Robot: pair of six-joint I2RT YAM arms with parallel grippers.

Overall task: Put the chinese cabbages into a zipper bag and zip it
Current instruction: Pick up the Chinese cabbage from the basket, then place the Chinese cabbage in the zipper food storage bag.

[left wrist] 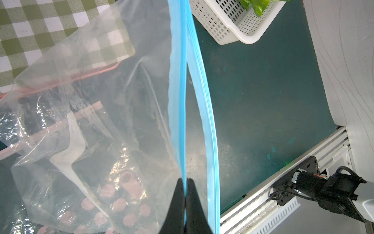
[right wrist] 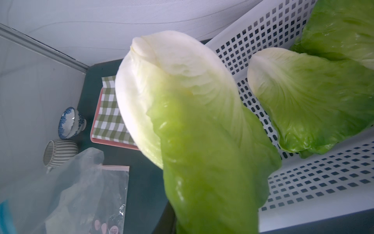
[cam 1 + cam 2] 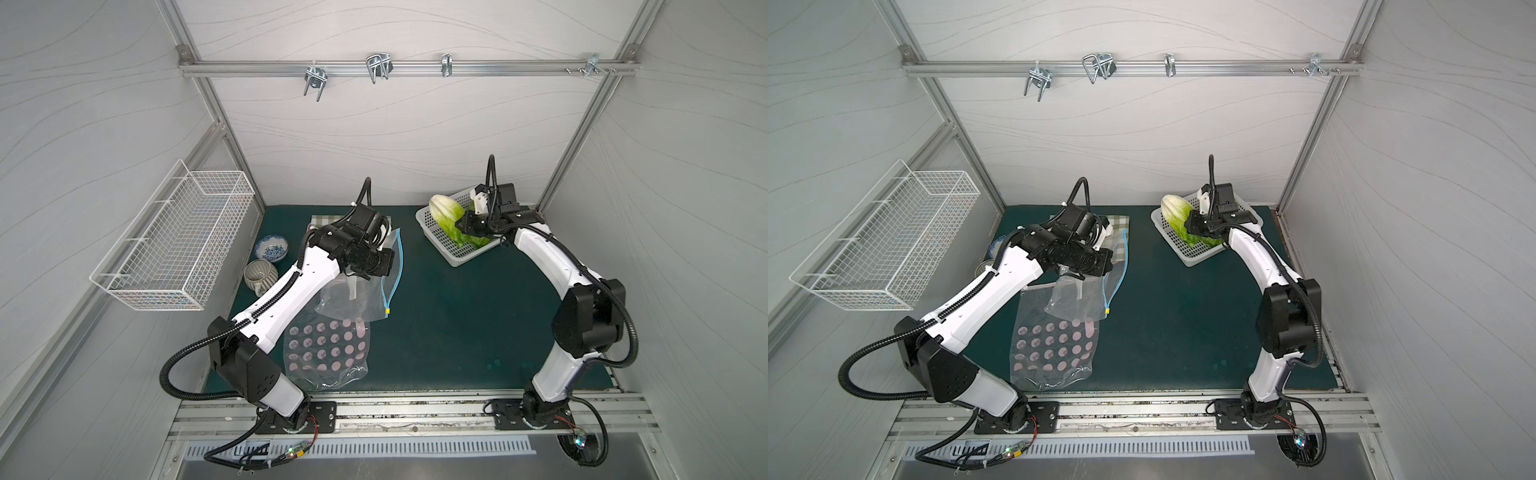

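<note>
Right pincer (image 3: 460, 227): clenched on the leafy end of one chinese cabbage (image 2: 192, 121), tilted above the basket (image 2: 323, 182).
Cabbage axis: white base points away from the pincer.
Left pincer (image 1: 185, 182): pinching the zipper bag (image 1: 101, 101) rim, well apart from the basket, on the left arm's side.
Remaining cabbages (image 2: 313, 101): in the basket.

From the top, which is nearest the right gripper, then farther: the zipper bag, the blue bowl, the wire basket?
From the right gripper:
1. zipper bag, in the middle.
2. blue bowl, farther left.
3. wire basket, hanging farthest left.
</note>
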